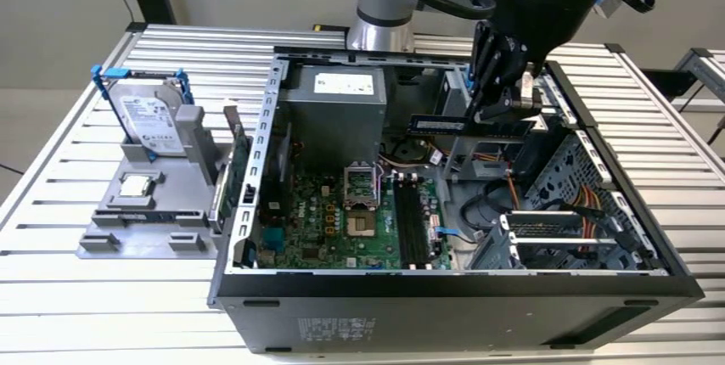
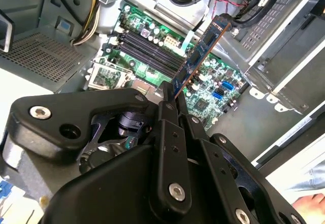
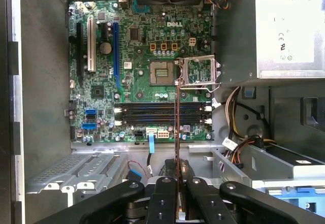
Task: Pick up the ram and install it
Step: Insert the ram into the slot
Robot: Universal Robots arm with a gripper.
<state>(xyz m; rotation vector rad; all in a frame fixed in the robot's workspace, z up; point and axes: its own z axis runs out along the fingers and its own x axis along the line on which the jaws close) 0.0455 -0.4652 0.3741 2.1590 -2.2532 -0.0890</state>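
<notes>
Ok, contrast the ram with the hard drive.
The ram is a thin blue stick; the hard drive is a silver block with blue rails. The ram hangs in the gripper over the open case; the hard drive stands in a grey holder outside it. Neither is installed.

In the first wrist view, the gripper (image 3: 177, 186) held the ram (image 3: 176, 132) clamped between its black fingers (image 3: 163, 193). The ram showed edge-on as a thin strip. It crossed over the four black memory slots (image 3: 152, 113) at right angles. The CPU socket (image 3: 161, 72) sat just beside those slots on the green motherboard (image 3: 101, 89), with its metal frame (image 3: 199, 72) open. A blue expansion slot (image 3: 116, 51) and a white one (image 3: 91, 43) stood at right angles to the memory slots, near one end. A grey power supply (image 3: 289, 26) lay well off the other end.
</notes>
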